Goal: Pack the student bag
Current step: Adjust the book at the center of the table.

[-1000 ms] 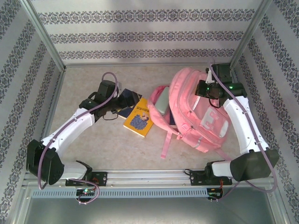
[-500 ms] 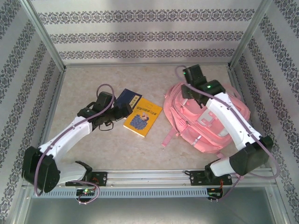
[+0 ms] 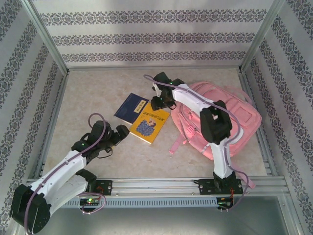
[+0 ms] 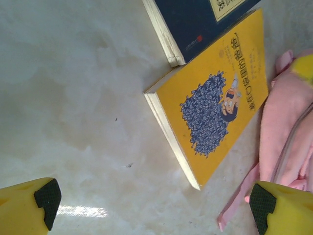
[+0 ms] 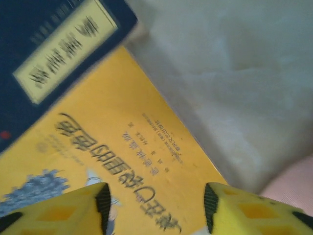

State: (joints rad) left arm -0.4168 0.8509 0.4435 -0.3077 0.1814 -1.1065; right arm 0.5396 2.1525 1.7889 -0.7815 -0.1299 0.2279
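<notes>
The pink student bag (image 3: pixel 244 115) lies flat at the right of the table, and my right arm reaches across it. Its edge shows in the left wrist view (image 4: pixel 286 122) and in the right wrist view (image 5: pixel 293 188). A yellow book (image 3: pixel 148 125) lies left of the bag, beside a dark blue book (image 3: pixel 131 107). My right gripper (image 3: pixel 159 101) hovers open just over the yellow book's (image 5: pixel 137 147) far corner, with nothing between its fingers (image 5: pixel 102 200). My left gripper (image 3: pixel 119 137) stands open near the yellow book's (image 4: pixel 215 103) near corner, its gap (image 4: pixel 154 200) over bare table.
A pink strap (image 3: pixel 175 143) trails from the bag toward the front edge and shows in the left wrist view (image 4: pixel 238 201). Patterned walls and metal posts close in the table on three sides. The blue book (image 5: pixel 49 63) touches the yellow one's far-left edge.
My right arm swung from the bag's right side across to the yellow book and its jaws opened; the bag dropped flat. My left arm drew back from the books toward the near left.
</notes>
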